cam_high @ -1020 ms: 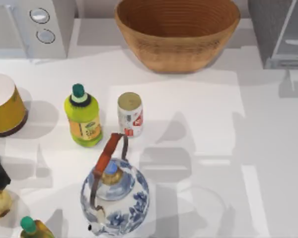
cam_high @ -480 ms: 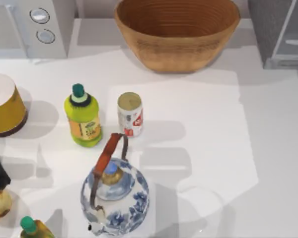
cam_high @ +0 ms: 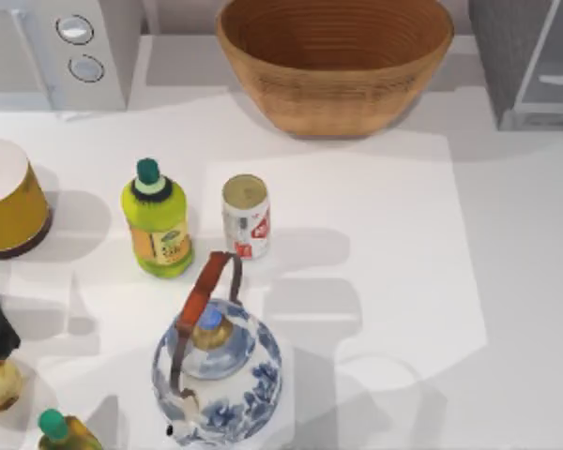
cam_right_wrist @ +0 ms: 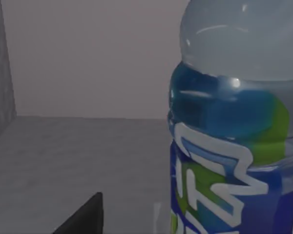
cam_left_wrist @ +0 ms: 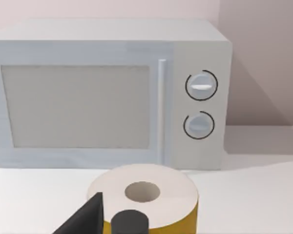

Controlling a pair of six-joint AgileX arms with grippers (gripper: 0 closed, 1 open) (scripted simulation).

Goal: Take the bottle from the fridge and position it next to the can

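Right hand [cam_right_wrist: 95, 219] close beside bottle [cam_right_wrist: 234, 146] inside fridge [cam_high: 530, 61], grip state unclear; misaligned closing could topple bottle.

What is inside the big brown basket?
The basket at the back of the table looks empty in the top view: only its ribbed brown inside shows. Its near wall hides a strip of the bottom, so something small lying there could not be seen.

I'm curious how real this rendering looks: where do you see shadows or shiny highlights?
Top view: soft grey shadows fall to the right of the can and the teapot on the table. Right wrist view: small white glints sit on the bottle. Left wrist view: the microwave is evenly lit.
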